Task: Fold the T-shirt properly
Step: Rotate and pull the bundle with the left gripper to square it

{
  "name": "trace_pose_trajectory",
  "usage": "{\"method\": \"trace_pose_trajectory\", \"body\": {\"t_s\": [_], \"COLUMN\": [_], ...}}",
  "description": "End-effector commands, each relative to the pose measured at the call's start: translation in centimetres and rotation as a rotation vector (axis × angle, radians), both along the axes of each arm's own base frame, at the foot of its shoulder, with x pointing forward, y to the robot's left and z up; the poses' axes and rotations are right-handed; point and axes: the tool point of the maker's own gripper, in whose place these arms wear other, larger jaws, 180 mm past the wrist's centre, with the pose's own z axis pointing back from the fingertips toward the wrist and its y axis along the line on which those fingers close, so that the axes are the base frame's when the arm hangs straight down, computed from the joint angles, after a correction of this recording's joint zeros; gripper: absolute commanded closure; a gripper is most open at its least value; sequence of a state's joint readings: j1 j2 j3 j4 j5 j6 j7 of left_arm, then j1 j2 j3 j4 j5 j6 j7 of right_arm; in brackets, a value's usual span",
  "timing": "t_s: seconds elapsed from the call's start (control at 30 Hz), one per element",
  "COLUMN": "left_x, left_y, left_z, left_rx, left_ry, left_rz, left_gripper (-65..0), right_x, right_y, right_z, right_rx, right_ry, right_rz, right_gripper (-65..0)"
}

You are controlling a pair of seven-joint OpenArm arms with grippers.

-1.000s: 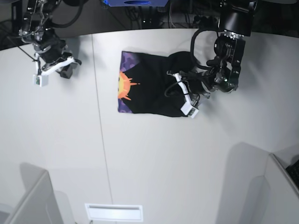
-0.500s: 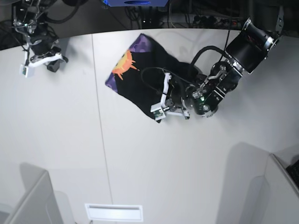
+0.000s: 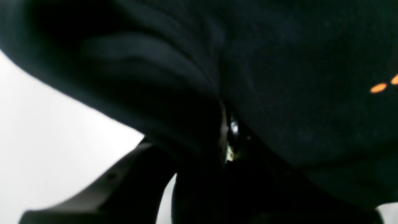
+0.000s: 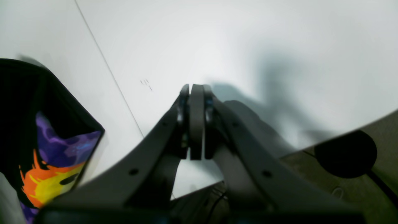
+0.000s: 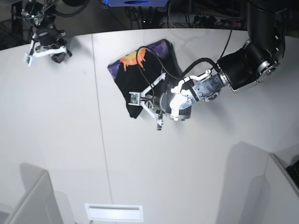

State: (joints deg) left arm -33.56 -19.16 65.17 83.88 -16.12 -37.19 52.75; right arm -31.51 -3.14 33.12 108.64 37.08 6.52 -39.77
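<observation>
The black T-shirt (image 5: 148, 77) lies bunched on the white table (image 5: 187, 163), with its orange sun print on purple turned toward the far edge. My left gripper (image 5: 138, 103) is at the shirt's near edge. In the left wrist view black cloth (image 3: 279, 77) fills the frame and wraps over the fingers (image 3: 108, 186), so the gripper is shut on the shirt. My right gripper (image 5: 43, 51) hangs shut and empty over the far left of the table. In the right wrist view its fingers (image 4: 196, 118) are pressed together, with the print (image 4: 46, 161) at the left edge.
A seam (image 5: 100, 121) runs front to back across the table. Grey partitions stand at the near left (image 5: 32, 200) and near right (image 5: 275, 186). A white slot (image 5: 113, 212) sits at the front edge. Cables lie behind the far edge.
My left arm has swept left with the shirt, dragging and turning it so the print now faces the far edge. My right gripper has drifted back toward the far left corner.
</observation>
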Motion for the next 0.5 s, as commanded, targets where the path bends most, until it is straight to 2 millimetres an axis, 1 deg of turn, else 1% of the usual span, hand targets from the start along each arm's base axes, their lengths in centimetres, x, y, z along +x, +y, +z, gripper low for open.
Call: {"method": "trace_pose_trajectory", "body": {"t_s": [0.0,0.1,0.17,0.3,0.47], "left_x": [0.8,0.6,0.2,-0.4,-0.1], "left_y": [-0.4,-1.4,-2.7,-4.5,-4.8], "left_z": [0.7,0.3,0.3,0.3,-1.3], "left_rx": [0.003,-0.011,-0.033,-0.051,-0.024], "left_ry": [-0.044,-0.095,-0.116,-0.121,-0.085], "left_rz": [-0.043,-0.104,-0.133,-0.153,-0.126], "left_gripper": [0.0,0.0,0.0,0.0,0.0], "right_x": [0.3,0.0,-0.1,-0.1,0.0], "right_y": [-0.4,-0.1,-0.1,-0.1,-0.1], "right_z": [0.9,0.6,0.6,0.6,0.7], "right_rx": [-0.021,-0.011,-0.009,-0.009,-0.010], "right_ry": [-0.033,-0.026,-0.025,-0.025,-0.028], "right_rz": [0.000,-0.007,-0.008,-0.008,-0.007], "right_gripper": [0.0,0.0,0.0,0.0,0.0]}}
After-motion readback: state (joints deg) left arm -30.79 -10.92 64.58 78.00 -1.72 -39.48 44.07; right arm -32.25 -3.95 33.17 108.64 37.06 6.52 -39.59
